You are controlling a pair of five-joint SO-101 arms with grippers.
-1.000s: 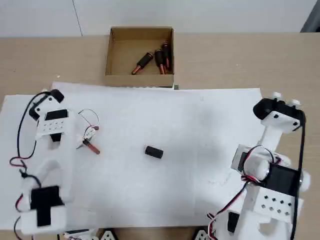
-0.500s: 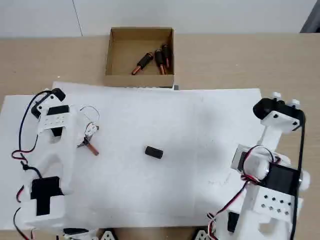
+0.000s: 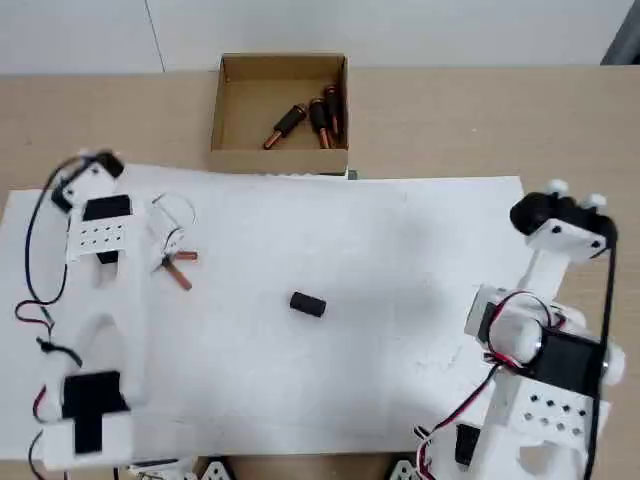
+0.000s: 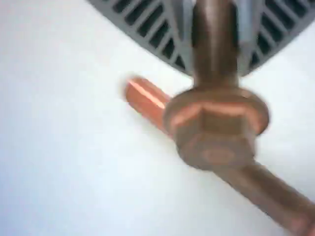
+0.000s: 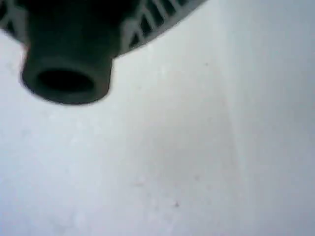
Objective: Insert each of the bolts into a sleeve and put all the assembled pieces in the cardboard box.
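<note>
My left gripper [image 4: 214, 27] is shut on a copper bolt [image 4: 215, 120], whose hex head points at the wrist camera. A second copper bolt [image 4: 147, 101] lies on the white sheet just beneath it. From above, the left gripper [image 3: 170, 258] hangs over the sheet's left part with the held bolt [image 3: 186, 257] and the loose bolt [image 3: 179, 279] beside it. My right gripper [image 5: 74, 29] is shut on a black sleeve [image 5: 64, 78], open end facing the camera, low over the sheet. Another black sleeve [image 3: 308, 304] lies mid-sheet. The cardboard box [image 3: 228, 110] holds three assembled pieces [image 3: 310, 120].
The white sheet [image 3: 400, 260] covers most of the wooden table. The right arm [image 3: 545, 350] stands at the sheet's right edge, the left arm's body [image 3: 95, 330] along its left edge. Loose wires [image 3: 175, 210] curl beside the left gripper.
My left arm has swung toward the far side, carrying one bolt up and away; a second bolt now shows lying apart on the sheet. The right arm has barely moved.
</note>
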